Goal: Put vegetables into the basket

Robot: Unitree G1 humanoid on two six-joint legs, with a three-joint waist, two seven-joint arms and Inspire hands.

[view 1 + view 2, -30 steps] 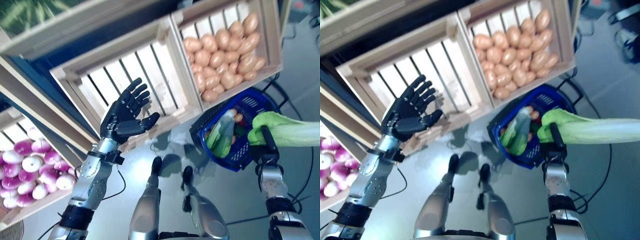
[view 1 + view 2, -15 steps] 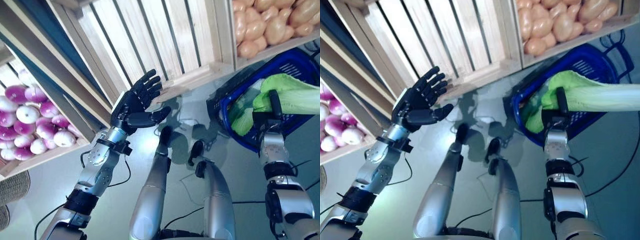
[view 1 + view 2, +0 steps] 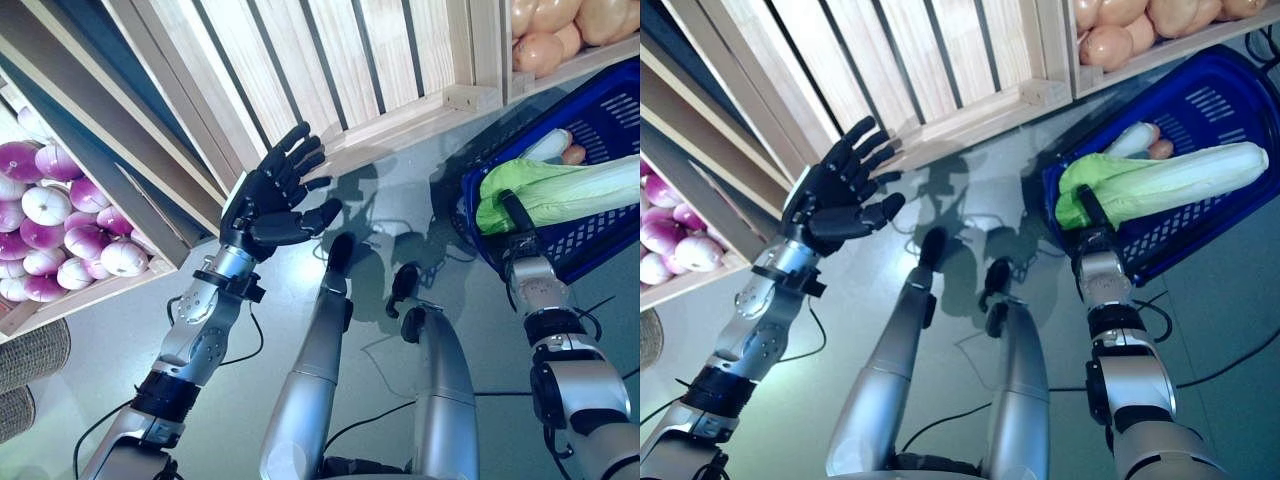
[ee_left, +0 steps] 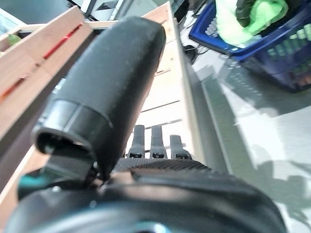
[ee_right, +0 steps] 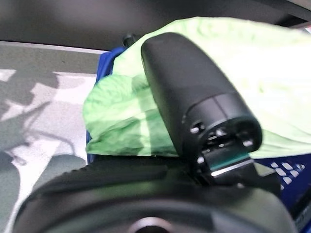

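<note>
Cabbage (image 3: 1160, 182) clamped in my right hand (image 3: 1092, 215), thumb curled over its leafy end — lying across the blue basket (image 3: 1200, 110), left hand (image 3: 835, 200) raised with fingers spread, holding nothing, near the wooden crate (image 3: 940, 70).

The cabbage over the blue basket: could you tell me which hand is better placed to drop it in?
The right hand: it already grips the cabbage above the blue basket. The left hand is open by the empty crate.

The right robot hand (image 3: 1092, 222) has its fingers hidden behind the cabbage (image 3: 1160, 183).
</note>
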